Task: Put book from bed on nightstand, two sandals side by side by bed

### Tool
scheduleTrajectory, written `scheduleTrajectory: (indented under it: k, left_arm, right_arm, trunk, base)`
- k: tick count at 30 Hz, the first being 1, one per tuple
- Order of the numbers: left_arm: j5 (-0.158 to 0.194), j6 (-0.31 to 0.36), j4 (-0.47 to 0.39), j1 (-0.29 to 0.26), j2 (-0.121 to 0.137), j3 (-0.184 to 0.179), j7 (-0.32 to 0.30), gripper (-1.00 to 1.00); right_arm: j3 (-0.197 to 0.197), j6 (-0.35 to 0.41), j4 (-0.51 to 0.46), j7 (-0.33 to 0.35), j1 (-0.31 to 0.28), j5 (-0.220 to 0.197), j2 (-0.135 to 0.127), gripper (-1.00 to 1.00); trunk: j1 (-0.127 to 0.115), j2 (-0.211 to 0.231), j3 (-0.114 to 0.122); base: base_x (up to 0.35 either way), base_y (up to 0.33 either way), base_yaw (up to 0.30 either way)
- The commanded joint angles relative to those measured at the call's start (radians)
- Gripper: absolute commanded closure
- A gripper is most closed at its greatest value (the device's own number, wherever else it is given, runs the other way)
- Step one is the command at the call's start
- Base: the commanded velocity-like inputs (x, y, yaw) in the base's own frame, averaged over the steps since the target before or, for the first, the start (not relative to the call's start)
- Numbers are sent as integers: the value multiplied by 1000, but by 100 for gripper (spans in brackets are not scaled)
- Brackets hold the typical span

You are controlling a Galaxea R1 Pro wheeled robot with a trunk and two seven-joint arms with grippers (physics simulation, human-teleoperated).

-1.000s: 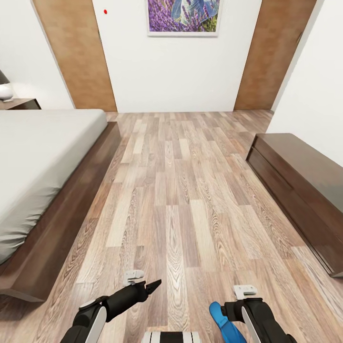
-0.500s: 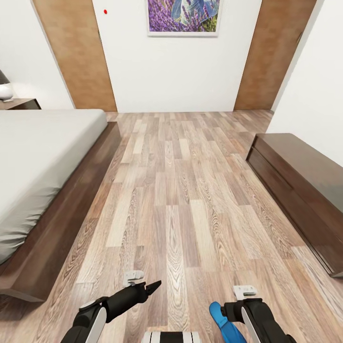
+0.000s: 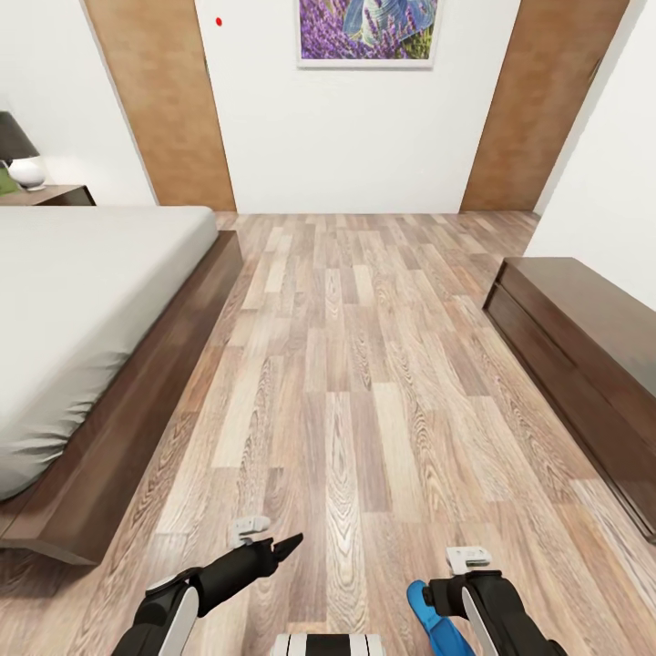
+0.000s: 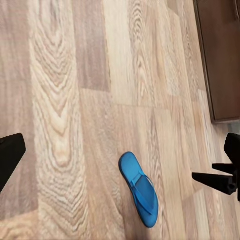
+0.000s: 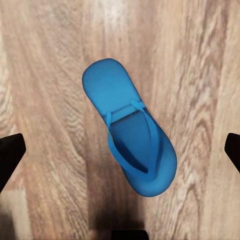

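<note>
One blue sandal (image 3: 426, 616) lies flat on the wood floor at the bottom of the head view, just left of my right arm. My right gripper (image 5: 120, 152) hangs open above that sandal (image 5: 131, 127), one fingertip on either side and apart from it. My left gripper (image 3: 288, 545) is also open, low over the floor to the sandal's left; its wrist view shows the sandal (image 4: 140, 190) between the spread fingers, farther off. The bed (image 3: 137, 428) with its grey mattress runs along the left. A nightstand (image 3: 56, 194) stands past the bed's far end. The book is just in view at the far left edge, beside the lamp.
A long low dark brown cabinet (image 3: 583, 364) lines the right wall. A lamp (image 3: 20, 150) stands on the nightstand. Two tall light-brown wooden panels (image 3: 164, 100) flank a framed lavender picture (image 3: 369, 32) on the far wall. Wood floor stretches between bed and cabinet.
The whole head view has shifted a little, bringing the lamp and more of the nightstand into the picture. Both arms and the sandal keep their places.
</note>
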Motion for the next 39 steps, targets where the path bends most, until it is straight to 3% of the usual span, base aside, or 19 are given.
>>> scheduleTrajectory:
  k: [1, 39]
  left_arm:
    - [6, 8, 0, 0, -1, 5, -3, -100]
    - [6, 8, -5, 0, -1, 8, -5, -100]
  right_arm:
    - [1, 5, -1, -1, 0, 1, 0, -100]
    - [-6, 9, -5, -4, -1, 3, -8, -100]
  trunk:
    - [0, 0, -1]
    - [0, 0, -1]
  base:
    - [0, 0, 12]
    - [-44, 0, 1]
